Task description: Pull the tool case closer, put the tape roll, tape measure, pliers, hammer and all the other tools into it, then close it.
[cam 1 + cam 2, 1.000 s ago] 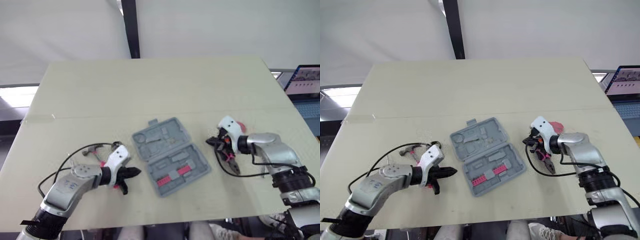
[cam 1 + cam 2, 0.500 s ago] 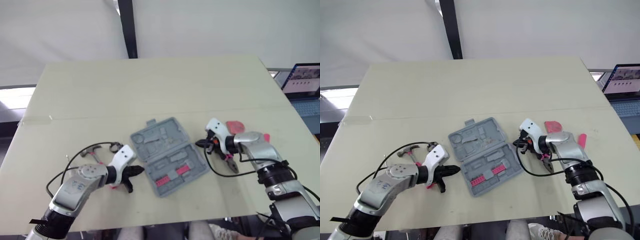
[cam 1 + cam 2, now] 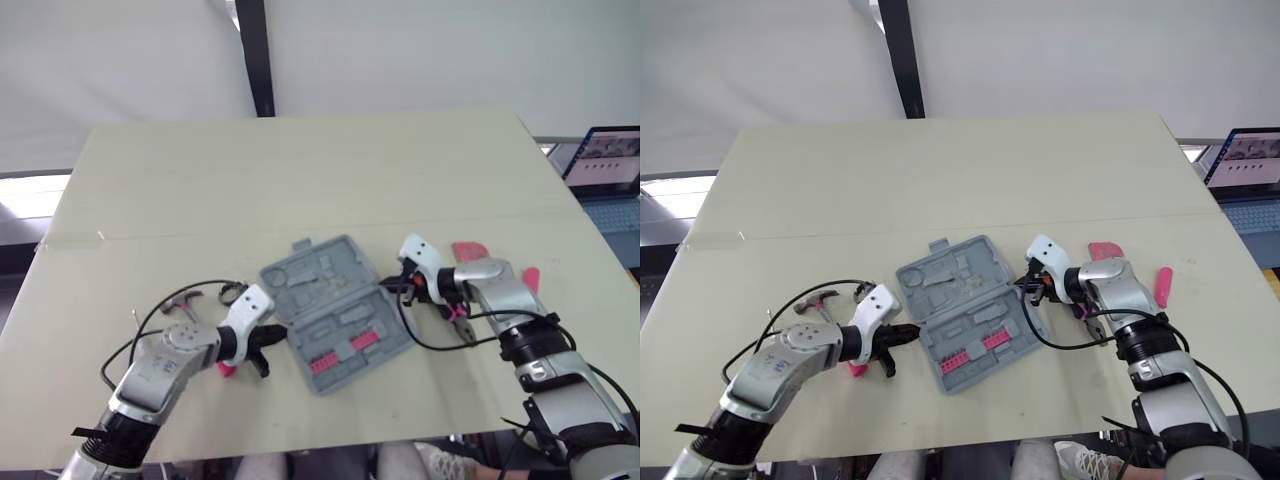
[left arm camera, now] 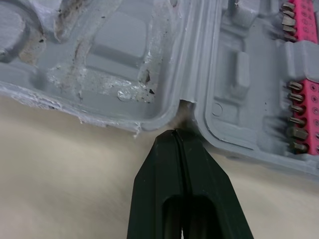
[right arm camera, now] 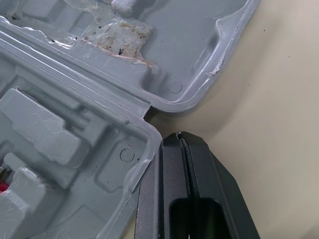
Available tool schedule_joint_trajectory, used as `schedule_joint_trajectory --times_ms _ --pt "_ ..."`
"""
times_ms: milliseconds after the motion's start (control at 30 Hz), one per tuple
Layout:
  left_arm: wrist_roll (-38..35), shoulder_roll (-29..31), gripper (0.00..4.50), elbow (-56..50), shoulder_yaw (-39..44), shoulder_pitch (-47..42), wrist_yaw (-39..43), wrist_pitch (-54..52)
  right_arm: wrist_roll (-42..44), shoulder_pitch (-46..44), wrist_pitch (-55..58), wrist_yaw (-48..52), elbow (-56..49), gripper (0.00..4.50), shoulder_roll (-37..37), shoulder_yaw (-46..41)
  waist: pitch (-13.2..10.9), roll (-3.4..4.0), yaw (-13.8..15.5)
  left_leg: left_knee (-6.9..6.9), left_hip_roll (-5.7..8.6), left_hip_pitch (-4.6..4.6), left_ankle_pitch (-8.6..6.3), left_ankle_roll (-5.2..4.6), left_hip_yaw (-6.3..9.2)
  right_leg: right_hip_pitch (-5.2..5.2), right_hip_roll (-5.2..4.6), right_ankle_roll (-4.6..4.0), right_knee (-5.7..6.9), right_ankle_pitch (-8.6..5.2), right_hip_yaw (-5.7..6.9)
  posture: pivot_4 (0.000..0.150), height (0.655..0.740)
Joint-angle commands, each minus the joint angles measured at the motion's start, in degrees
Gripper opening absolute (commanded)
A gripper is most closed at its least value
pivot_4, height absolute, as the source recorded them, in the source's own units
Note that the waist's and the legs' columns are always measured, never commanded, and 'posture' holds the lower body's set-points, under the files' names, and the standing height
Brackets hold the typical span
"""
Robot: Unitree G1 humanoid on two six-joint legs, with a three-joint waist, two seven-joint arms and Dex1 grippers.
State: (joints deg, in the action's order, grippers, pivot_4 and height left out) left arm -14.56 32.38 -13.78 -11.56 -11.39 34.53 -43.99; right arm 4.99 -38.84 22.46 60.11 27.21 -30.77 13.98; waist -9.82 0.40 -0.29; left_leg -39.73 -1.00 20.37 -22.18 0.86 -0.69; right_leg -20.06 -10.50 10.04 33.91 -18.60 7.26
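Note:
The grey tool case (image 3: pixel 335 312) lies open in the middle of the table, with a pink bit rack (image 3: pixel 340 352) in its near half. My left gripper (image 3: pixel 276 338) is shut, its tip (image 4: pixel 178 133) at the hinge notch on the case's left edge. My right gripper (image 3: pixel 386 285) is shut too, its tip (image 5: pixel 178 135) against the hinge corner on the case's right edge. A hammer (image 3: pixel 180 300) lies behind my left arm. Pliers (image 3: pixel 462 325) lie under my right forearm. A red tape measure (image 3: pixel 468 251) and a pink tool (image 3: pixel 528 277) lie further right.
A small pink piece (image 3: pixel 226 368) lies under my left gripper. A laptop (image 3: pixel 605 160) stands off the table's right edge. A black pole (image 3: pixel 252 55) rises behind the table. The far half of the tabletop (image 3: pixel 320 170) is bare.
Both grippers have moved inward to the case, the left from the left and the right from the right, and now touch its hinge ends. The camera shifted slightly.

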Motion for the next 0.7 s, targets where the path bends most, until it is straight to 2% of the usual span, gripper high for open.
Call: schedule_joint_trajectory --times_ms 33,367,700 --pt "1.36 -0.64 0.00 0.98 -0.56 -0.81 -0.22 1.25 0.38 0.07 -0.87 1.25 -2.26 0.04 0.67 -0.24 0.00 0.00 0.06 0.00 0.00 0.00 0.00 0.00 0.00 0.00 0.00 0.00 0.01 0.00 0.00 0.150 0.7400" --pt "2.31 -1.25 0.00 0.81 -1.52 -1.08 -0.04 1.04 -0.19 1.57 -0.53 3.66 -4.69 0.04 -0.07 0.67 0.01 0.02 0.19 -0.05 0.00 -0.01 0.00 0.00 0.01 0.02 -0.01 0.00 0.05 0.00 -0.01 0.150 0.7400" --pt "1.54 -0.02 0.00 -1.81 -1.66 -0.01 1.19 -1.41 1.79 8.56 5.17 7.39 -18.01 0.04 -4.13 -0.12 0.02 0.02 0.13 -0.05 0.00 -0.02 0.00 0.00 -0.01 0.02 -0.01 0.00 0.05 0.00 -0.02 0.150 0.7400"
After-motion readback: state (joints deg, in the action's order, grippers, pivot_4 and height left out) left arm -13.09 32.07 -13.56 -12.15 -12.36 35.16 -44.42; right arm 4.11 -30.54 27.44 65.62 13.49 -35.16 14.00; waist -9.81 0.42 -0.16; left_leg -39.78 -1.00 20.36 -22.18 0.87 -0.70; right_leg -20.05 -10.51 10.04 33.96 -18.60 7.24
